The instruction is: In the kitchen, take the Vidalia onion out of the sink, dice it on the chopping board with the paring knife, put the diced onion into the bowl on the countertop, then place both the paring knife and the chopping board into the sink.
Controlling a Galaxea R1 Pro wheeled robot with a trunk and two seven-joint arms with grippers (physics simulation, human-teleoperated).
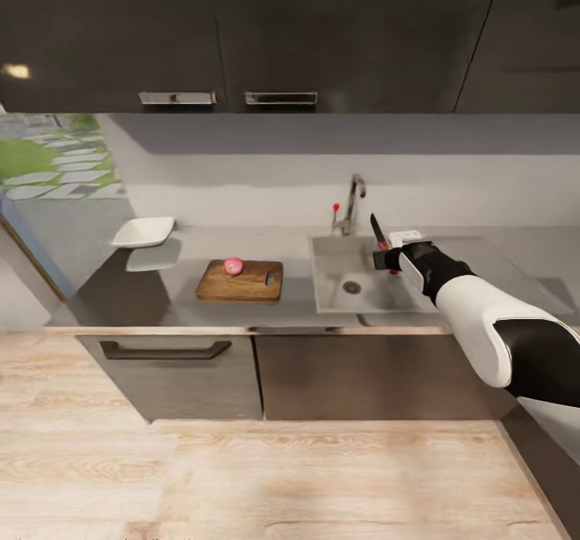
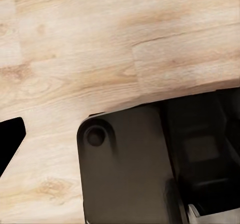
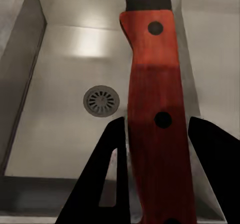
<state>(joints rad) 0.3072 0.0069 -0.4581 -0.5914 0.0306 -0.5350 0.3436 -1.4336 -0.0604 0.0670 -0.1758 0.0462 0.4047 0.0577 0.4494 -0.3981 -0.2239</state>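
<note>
One whole Vidalia onion (image 1: 233, 265), round and pink-red, sits on the brown wooden chopping board (image 1: 242, 282), left of the steel sink (image 1: 338, 290). Right gripper (image 1: 385, 259) clamps the paring knife (image 1: 377, 232) by its riveted red handle, dark blade up, above the basin. Next: carry it left, tip the blade down over the onion. Left gripper state: cannot tell.

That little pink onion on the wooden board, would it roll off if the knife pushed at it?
Probably. The onion looks round like a ball and sits loose on the flat chopping board, near its back edge, so a sideways nudge would likely roll it. It looks small and light too. The paring knife in the right claw would do better pressing straight down.
</note>
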